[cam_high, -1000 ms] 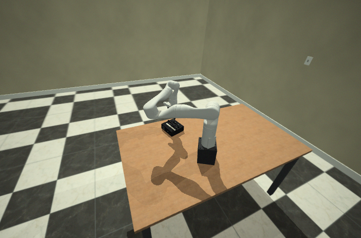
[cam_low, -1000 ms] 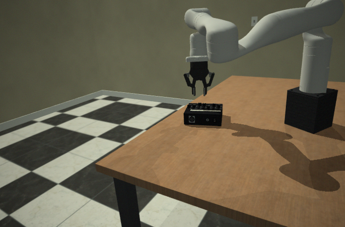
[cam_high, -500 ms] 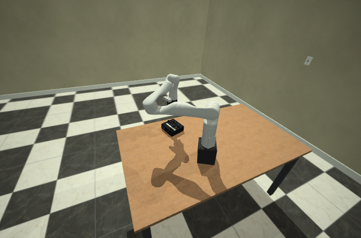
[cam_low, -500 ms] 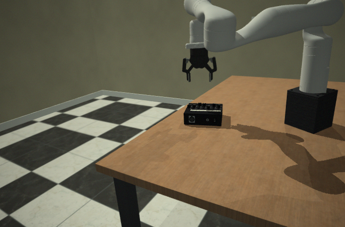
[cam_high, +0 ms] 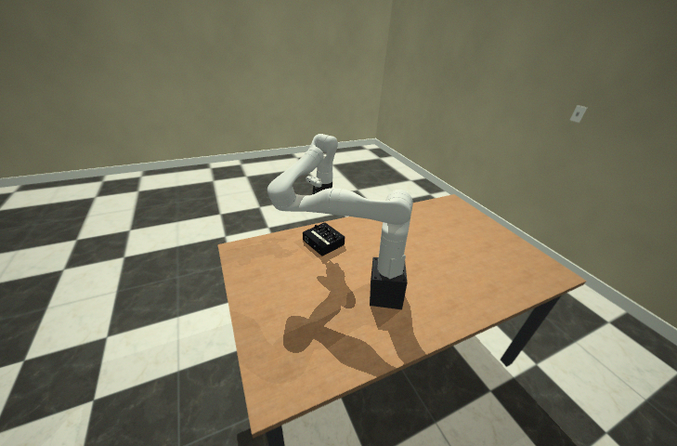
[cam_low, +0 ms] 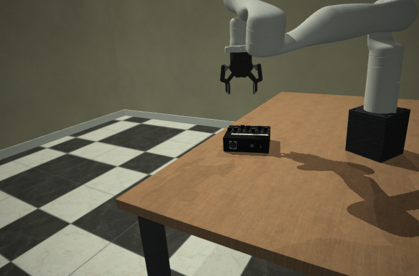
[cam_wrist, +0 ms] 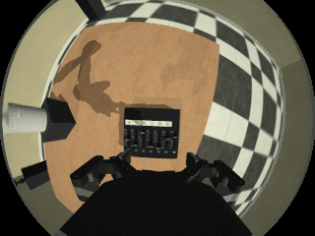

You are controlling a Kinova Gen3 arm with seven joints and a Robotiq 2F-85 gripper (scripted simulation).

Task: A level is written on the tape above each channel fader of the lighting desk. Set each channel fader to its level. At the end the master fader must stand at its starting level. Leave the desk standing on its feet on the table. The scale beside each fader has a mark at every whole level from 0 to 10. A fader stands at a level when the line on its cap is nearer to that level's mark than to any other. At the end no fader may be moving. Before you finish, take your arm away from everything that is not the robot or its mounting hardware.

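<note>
The black lighting desk point(cam_high: 323, 238) stands on its feet near the far left corner of the wooden table. It also shows in the exterior view point(cam_low: 246, 138) and in the wrist view point(cam_wrist: 152, 133). A white tape strip and a row of small faders run across its top; the written levels and cap lines are too small to read. My gripper point(cam_low: 241, 87) hangs wide open and empty well above the desk, fingers pointing down. In the wrist view its two fingers spread to either side below the desk.
The arm's black base block point(cam_low: 377, 132) stands on the table to the right of the desk. The table's left edge point(cam_low: 180, 156) runs close beside the desk, with checkered floor below.
</note>
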